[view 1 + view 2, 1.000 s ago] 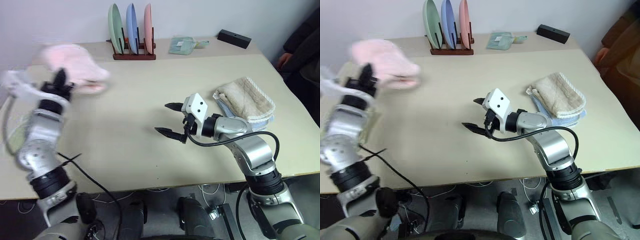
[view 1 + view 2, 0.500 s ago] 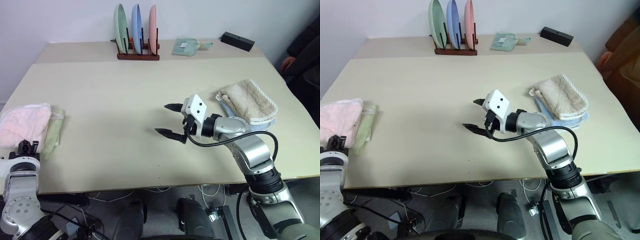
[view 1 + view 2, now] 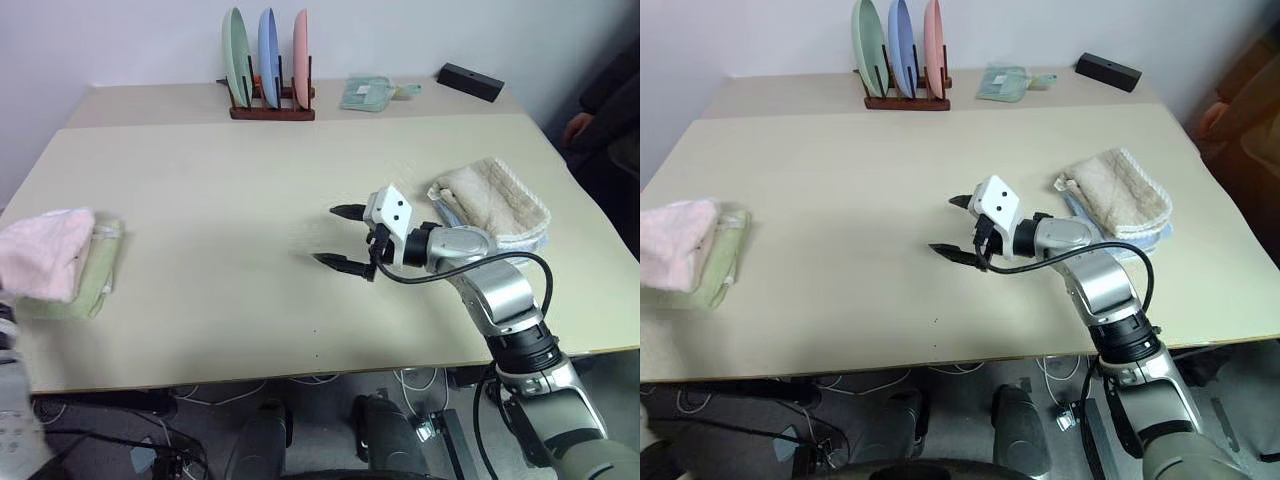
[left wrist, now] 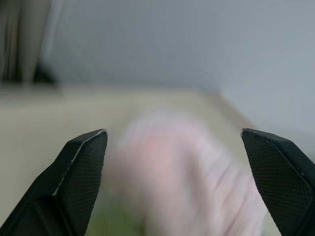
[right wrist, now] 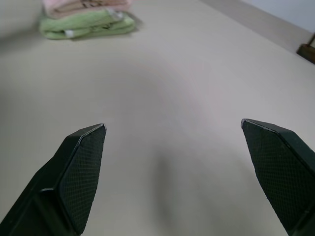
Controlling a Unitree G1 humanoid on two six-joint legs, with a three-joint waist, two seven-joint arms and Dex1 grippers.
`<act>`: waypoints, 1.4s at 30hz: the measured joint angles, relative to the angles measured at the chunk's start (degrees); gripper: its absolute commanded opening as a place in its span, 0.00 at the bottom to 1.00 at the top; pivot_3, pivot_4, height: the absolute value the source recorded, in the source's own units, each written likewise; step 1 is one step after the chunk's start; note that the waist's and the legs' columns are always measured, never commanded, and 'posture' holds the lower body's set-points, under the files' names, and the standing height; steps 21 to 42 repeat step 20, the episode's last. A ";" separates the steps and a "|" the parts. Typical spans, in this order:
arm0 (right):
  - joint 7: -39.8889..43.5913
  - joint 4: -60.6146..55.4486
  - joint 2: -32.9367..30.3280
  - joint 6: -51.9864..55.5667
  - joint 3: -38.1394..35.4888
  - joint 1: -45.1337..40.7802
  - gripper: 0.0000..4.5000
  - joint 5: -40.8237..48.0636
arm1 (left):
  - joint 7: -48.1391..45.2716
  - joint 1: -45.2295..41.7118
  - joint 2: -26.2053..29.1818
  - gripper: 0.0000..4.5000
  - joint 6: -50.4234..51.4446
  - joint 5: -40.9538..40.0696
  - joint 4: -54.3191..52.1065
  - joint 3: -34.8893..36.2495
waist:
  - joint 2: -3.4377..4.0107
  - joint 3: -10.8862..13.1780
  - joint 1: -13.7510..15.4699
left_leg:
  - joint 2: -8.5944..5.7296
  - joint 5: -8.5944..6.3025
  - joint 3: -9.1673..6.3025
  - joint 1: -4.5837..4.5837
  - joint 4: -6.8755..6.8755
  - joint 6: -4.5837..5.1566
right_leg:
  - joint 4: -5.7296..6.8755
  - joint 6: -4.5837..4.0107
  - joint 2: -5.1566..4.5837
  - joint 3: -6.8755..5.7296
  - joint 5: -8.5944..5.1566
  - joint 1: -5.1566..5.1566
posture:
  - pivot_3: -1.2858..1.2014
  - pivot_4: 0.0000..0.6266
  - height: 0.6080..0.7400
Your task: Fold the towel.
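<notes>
At the left edge of the table (image 3: 250, 200), the pink towel (image 3: 42, 252) lies folded into a thick bundle on top of a folded green towel (image 3: 88, 282). Its long axis runs roughly along that left edge, front to back, with the rounded fold toward the far side. The left gripper (image 4: 172, 162) is released, its two fingers spread wide with the towel blurred between and beyond them, apart from both. The right gripper (image 3: 340, 240) hovers over the middle of the table, jaws wide apart and empty, pointing toward the left edge. Near the right edge, a folded beige towel (image 3: 492, 198) rests on a pale blue cloth (image 3: 1118, 238). A plate rack (image 3: 268, 75) stands at the far edge.
</notes>
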 measured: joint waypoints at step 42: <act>-7.28 5.63 -6.81 2.21 -14.70 9.91 1.00 0.02 | -30.94 -3.58 10.32 0.99 1.43 27.04 -0.43 -44.84 | 0.26 0.13 -0.56 | 0.06 -0.01 0.15 -0.05 -0.07 0.04 | 0.02 0.19 0.03 0.09 0.14 -0.16 | 0.52 0.24 1.00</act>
